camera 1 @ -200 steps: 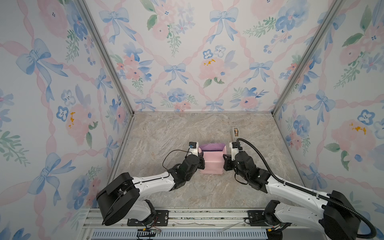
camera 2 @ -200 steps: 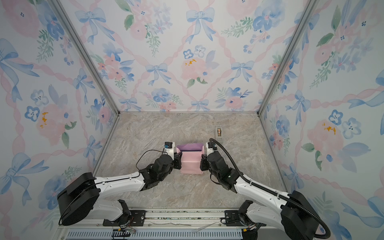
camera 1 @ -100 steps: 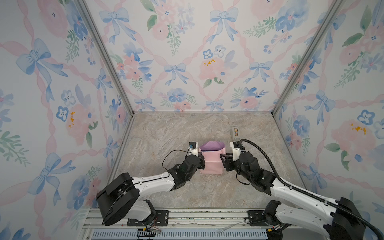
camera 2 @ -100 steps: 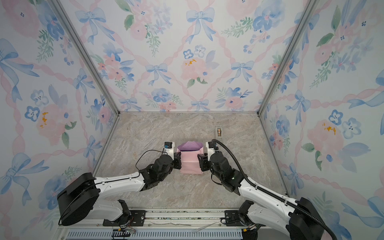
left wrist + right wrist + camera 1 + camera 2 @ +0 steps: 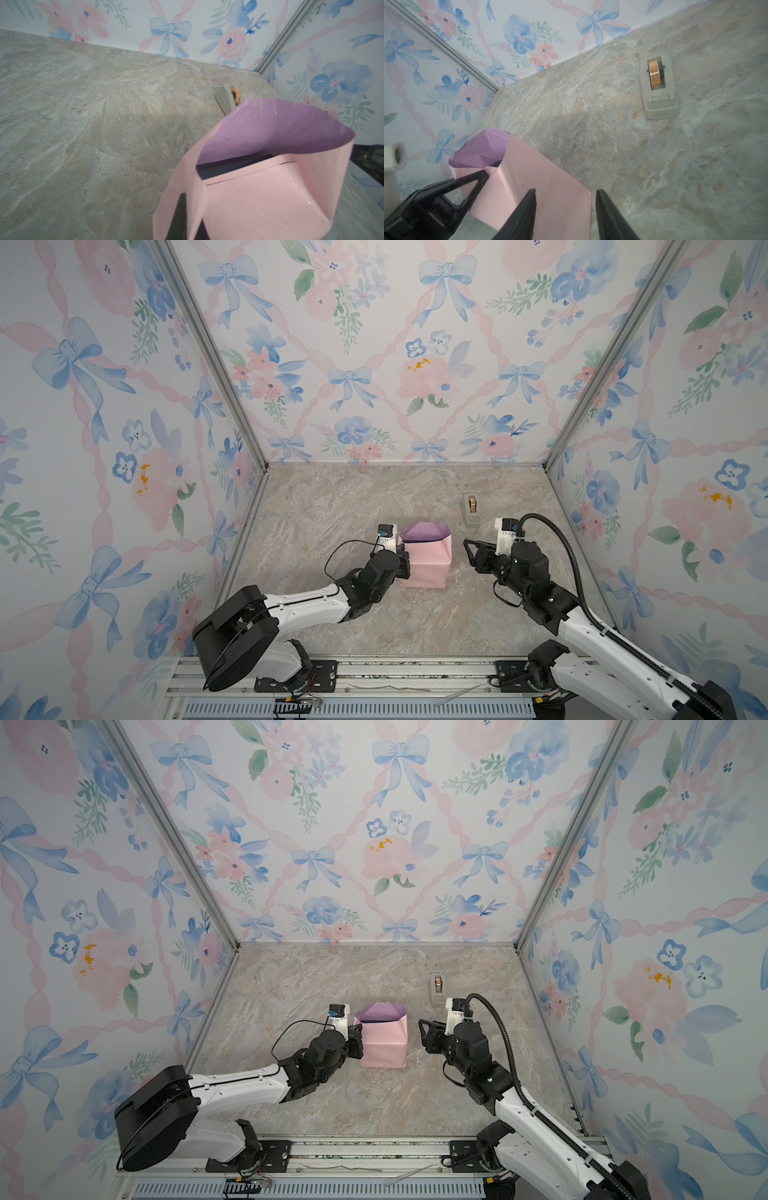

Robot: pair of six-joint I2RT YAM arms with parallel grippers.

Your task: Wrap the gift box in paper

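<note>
The paper (image 5: 426,564) stands wrapped round the gift box, pink outside and lilac inside, in both top views (image 5: 382,1042). Only a dark sliver of the gift box (image 5: 226,166) shows under the raised lilac flap. My left gripper (image 5: 402,559) is at the parcel's left side, shut on a pink fold of the paper (image 5: 249,197). One dark finger (image 5: 180,216) lies against that fold. My right gripper (image 5: 468,553) is open to the right of the parcel, apart from it. In the right wrist view its fingertips (image 5: 565,194) frame the pink edge (image 5: 550,187).
A beige tape dispenser (image 5: 471,510) with an orange roll stands behind the right gripper, well short of the right wall (image 5: 658,87). Patterned walls close in the marble table on three sides. The right arm's black cable loops above its wrist.
My right gripper has opened, let go of the paper's right side and drawn back to the right. The left gripper stays shut on the left fold. The lilac flap has lifted slightly.
</note>
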